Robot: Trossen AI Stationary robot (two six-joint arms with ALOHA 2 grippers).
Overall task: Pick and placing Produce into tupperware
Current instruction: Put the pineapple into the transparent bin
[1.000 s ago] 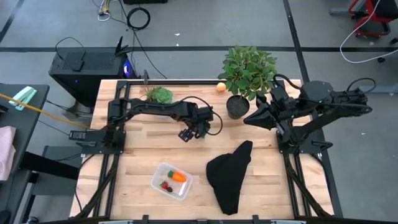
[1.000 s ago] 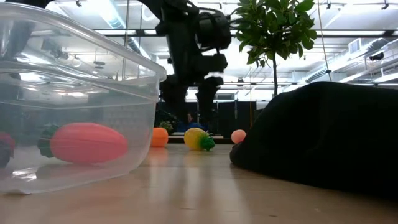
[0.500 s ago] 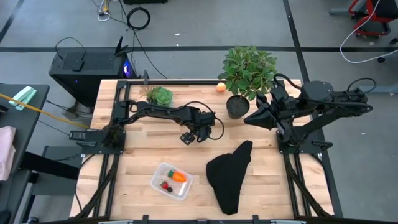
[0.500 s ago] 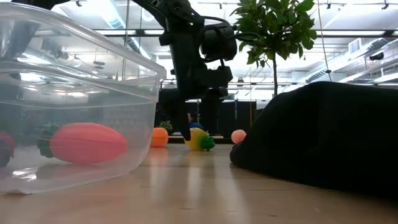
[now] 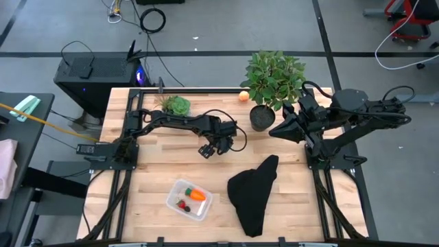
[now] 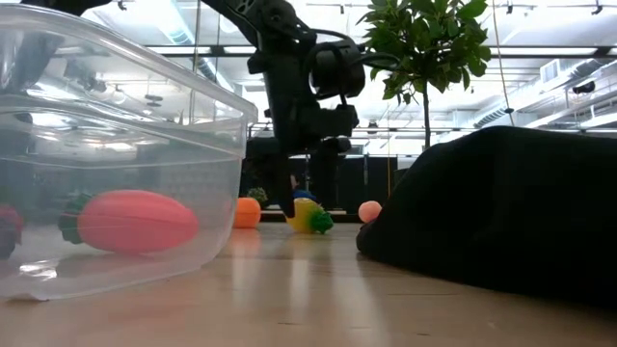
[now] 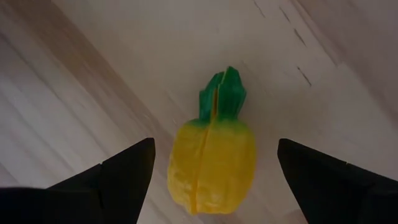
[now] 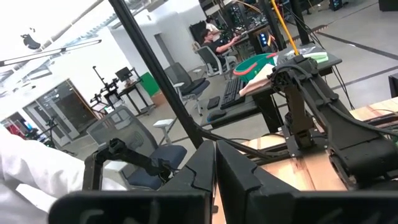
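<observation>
Left hand [image 7: 210, 180] hangs spread directly over the pineapple [image 7: 212, 155], one finger on either side of it; its long axis runs crosswise to the gap, so the fingers would close across its width. The pineapple lies on the worktop [image 5: 158, 161] well beyond the tupperware [image 5: 188, 199]. Right hand [image 8: 216, 163], pressed together, waits beside the plant [image 5: 273, 79], much farther from the pineapple.

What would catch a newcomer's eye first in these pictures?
The left end effector, open at mid-table, hangs over a yellow toy pineapple lying on the wood between its fingers. Toward the front edge, the clear tupperware already holds an orange piece and small red ones. A black cloth lies to its right, and the right end effector waits, shut, beside the potted plant.
</observation>
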